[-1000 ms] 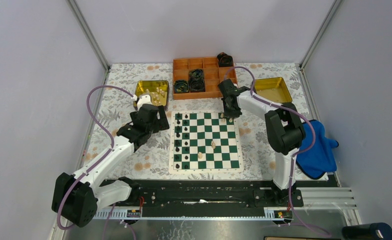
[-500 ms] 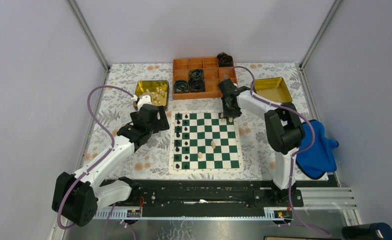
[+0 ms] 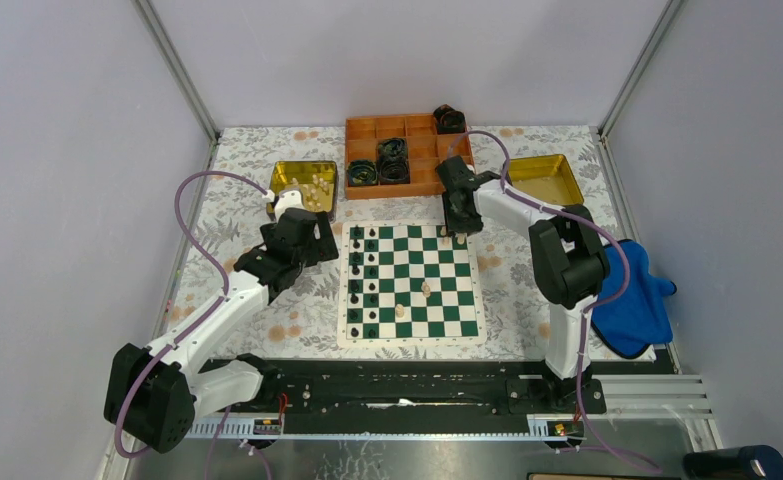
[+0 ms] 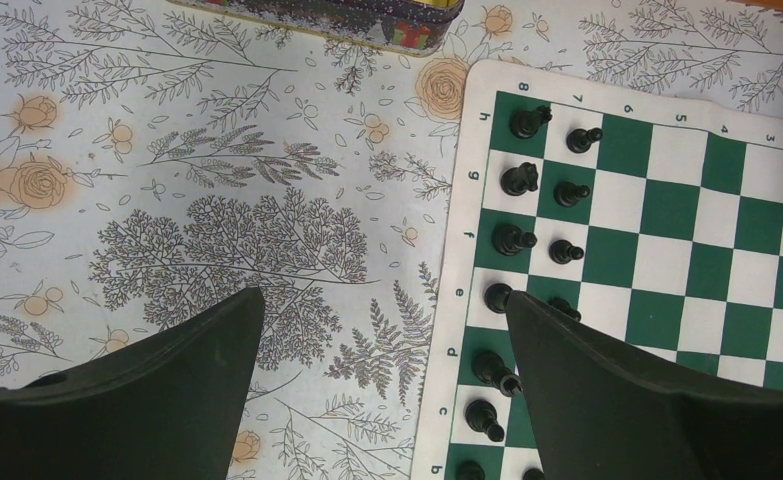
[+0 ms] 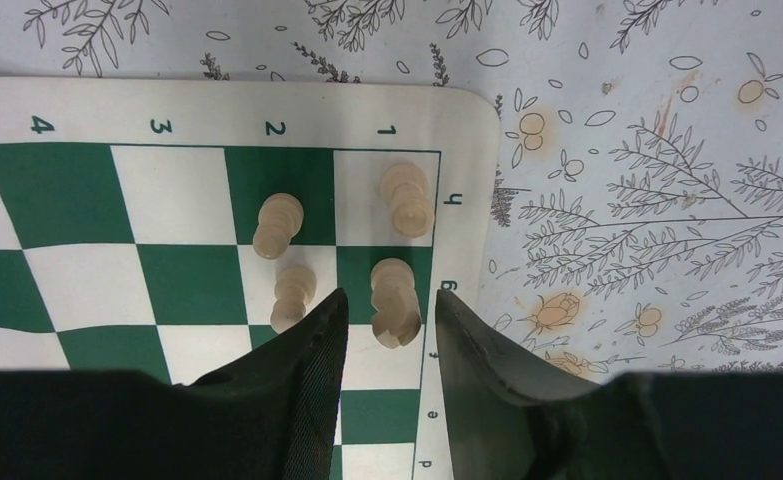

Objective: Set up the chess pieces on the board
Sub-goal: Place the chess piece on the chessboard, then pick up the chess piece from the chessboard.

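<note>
Tablecloth (image 3: 252, 165) with flowers, between grey walls (image 3: 407, 50), bears the board (image 3: 413, 342); left hand (image 4: 382, 300) gapes, right hand (image 5: 390, 296) parted around cream piece (image 5: 395, 275).

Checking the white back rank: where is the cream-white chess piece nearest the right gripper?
Right wrist view: the cream-white turned piece stands on green square g1 by the board's right border, between the open fingers of the right gripper, beside the h1 piece.

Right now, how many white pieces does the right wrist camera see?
4 white pieces: on h1, h2, g1, g2, at the board's corner. The right end effector may hide others.
</note>
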